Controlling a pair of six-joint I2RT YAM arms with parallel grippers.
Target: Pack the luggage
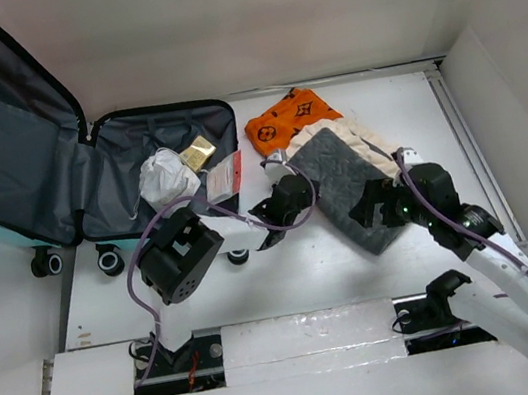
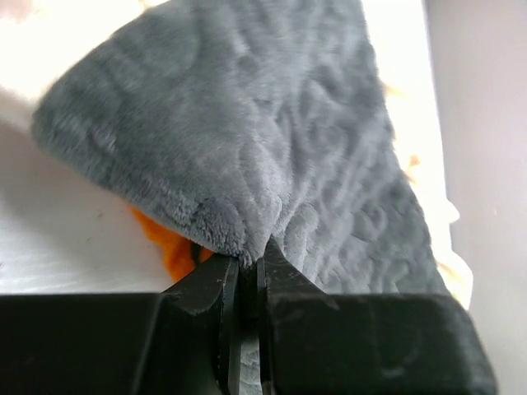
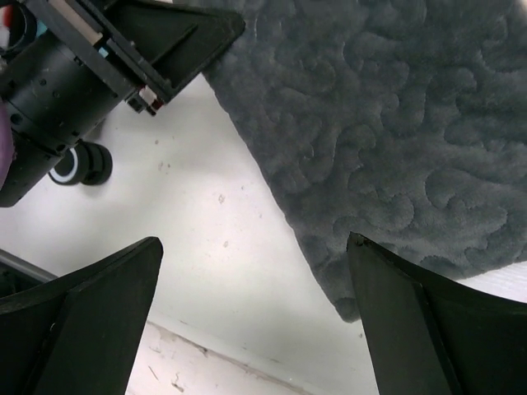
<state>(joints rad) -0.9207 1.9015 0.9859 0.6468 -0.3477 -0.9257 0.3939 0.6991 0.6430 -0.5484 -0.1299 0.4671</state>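
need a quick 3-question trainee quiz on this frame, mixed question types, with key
1. True or false: the left gripper is shut on an edge of the grey fleece cloth.
2. Pick one. The right gripper is: A) open, holding nothing; B) shut on the cloth; C) shut, empty.
3. Fill in the blank: the luggage at the table's far left lies ____, its dark lining showing.

Key: 1 true; 2 A; 3 open.
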